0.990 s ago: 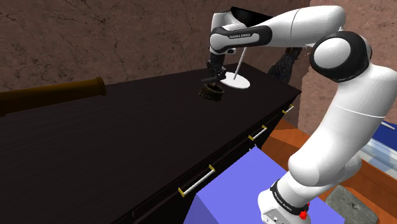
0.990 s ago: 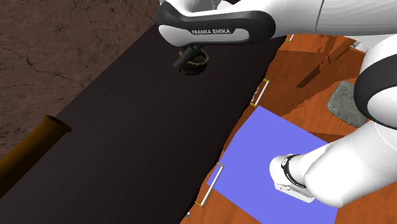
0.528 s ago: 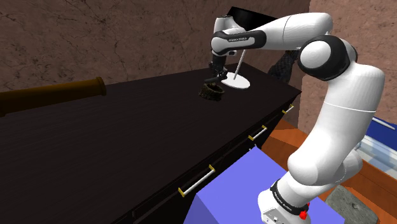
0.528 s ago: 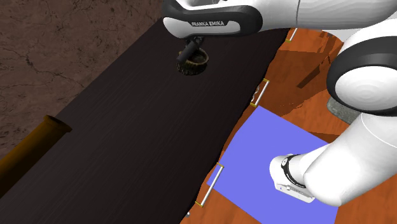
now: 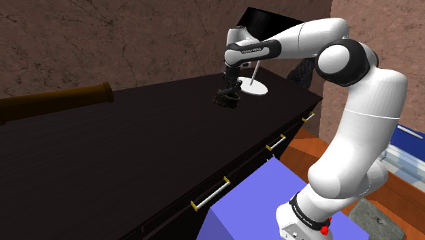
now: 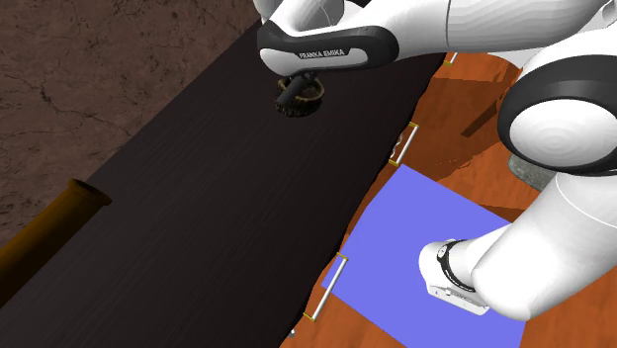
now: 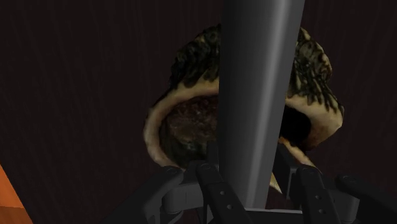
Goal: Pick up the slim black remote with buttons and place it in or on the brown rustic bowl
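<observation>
A brown, rough-rimmed bowl point(image 5: 225, 101) sits on the dark cabinet top point(image 5: 136, 150) near its far end. My gripper point(image 5: 229, 86) hangs just above the bowl, shut on the slim dark remote. In the wrist view the remote point(image 7: 257, 95) runs as a long grey-black slab between the two fingers point(image 7: 213, 188), and its far end reaches over the bowl point(image 7: 181, 124). From the second exterior view the gripper point(image 6: 296, 83) and the remote point(image 6: 288, 93) are at the bowl point(image 6: 307, 100), the remote's lower end inside its rim.
A white disc with a thin stick point(image 5: 253, 88) lies just behind the bowl. A brown cylinder point(image 5: 61, 99) rests at the cabinet's far left. Drawer handles point(image 5: 210, 194) line the cabinet front. The blue stand point(image 5: 252, 204) is below, with orange floor point(image 6: 475, 89) beside it.
The hand has come down a little onto the bowl with the remote still clasped. The arm's elbow has swung left and a little down.
</observation>
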You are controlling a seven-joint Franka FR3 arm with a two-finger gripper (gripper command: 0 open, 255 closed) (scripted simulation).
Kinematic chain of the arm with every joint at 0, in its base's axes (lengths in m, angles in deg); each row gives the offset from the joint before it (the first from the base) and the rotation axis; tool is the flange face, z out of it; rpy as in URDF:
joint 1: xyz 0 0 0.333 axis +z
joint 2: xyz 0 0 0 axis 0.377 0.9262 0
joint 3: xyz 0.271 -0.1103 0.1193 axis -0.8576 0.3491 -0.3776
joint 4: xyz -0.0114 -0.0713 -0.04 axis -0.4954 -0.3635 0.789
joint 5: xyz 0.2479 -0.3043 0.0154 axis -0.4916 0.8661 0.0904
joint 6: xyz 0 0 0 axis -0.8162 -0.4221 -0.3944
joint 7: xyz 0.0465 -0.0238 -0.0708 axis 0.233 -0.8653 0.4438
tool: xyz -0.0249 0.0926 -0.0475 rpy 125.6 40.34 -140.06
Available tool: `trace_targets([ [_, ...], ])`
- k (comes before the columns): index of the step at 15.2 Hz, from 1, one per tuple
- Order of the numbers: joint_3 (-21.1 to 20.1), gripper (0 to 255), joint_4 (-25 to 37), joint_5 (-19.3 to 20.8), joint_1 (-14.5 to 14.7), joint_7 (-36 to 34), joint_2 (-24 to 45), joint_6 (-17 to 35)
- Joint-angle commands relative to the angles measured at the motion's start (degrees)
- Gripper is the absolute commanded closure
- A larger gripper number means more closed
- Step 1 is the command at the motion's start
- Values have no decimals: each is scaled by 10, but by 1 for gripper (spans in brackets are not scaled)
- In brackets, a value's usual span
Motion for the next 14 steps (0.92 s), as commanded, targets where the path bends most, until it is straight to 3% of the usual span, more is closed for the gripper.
trace_targets([
  [1,0,255,-2,1,-1,0,1,3],
  [6,0,255,-2,1,0,0,1,3],
  [7,0,0,-2,1,-1,0,1,3],
  [12,0,0,-2,1,0,0,1,3],
  [14,-4,0,18,-6,3,4,-11,-29],
])
